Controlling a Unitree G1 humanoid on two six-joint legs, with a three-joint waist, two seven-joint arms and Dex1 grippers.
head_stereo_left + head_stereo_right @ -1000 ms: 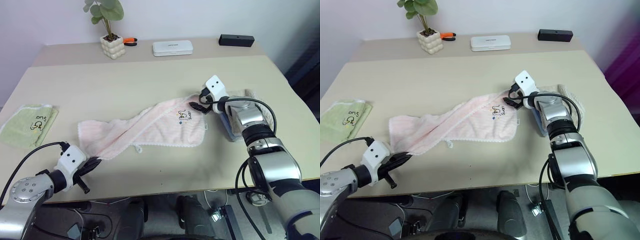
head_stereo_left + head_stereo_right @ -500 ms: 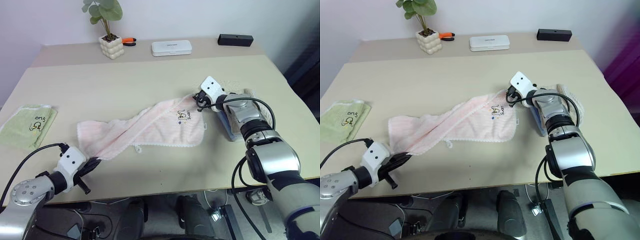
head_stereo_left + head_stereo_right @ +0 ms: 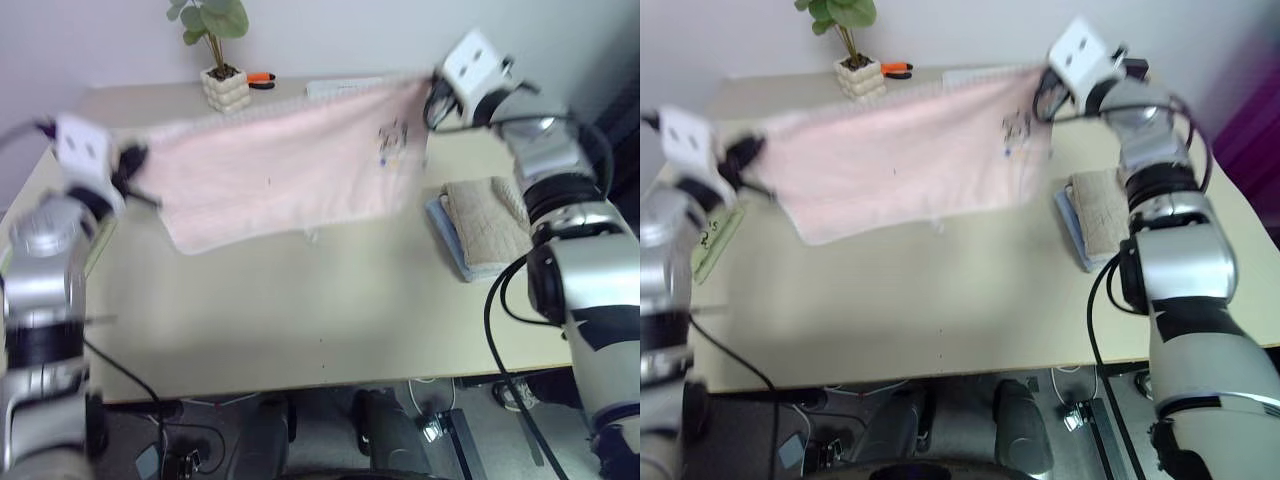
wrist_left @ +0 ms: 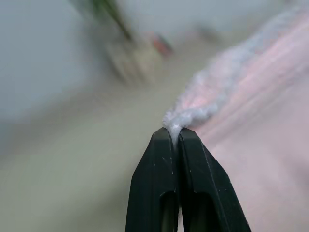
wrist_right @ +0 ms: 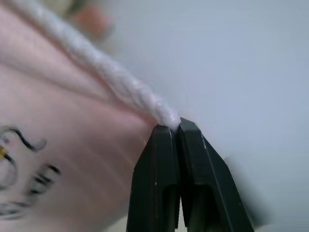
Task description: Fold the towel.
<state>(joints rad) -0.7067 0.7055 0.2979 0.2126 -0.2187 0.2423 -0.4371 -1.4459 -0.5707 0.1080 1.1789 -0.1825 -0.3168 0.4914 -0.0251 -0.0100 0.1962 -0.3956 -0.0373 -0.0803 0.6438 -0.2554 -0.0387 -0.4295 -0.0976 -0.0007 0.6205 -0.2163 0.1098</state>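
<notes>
The towel (image 3: pixel 280 170) hangs spread in the air above the far half of the surface (image 3: pixel 330 300), stretched between the two arms so that its long upper edge runs nearly straight from left to right while the rest drapes down toward the tabletop. The left tool (image 4: pixel 175 137) is pressed together on the fluffy corner at the towel's left end, and the right tool (image 5: pixel 175 129) is likewise clamped on the opposite top corner, just beside the small dark logo (image 3: pixel 392 140). Holding both corners high and well apart lets the cloth's own weight pull out its wrinkles, which probably prepares it to be laid flat or doubled over in a clean fold. The lower edge sags lowest toward the left and appears to hang clear of the surface. At the right lies a beige knitted cloth (image 3: pixel 487 222) on a blue pad, apart from the towel. A potted plant (image 3: pixel 222 70) stands at the far edge behind the towel, so any forward swing should stay short of it.
</notes>
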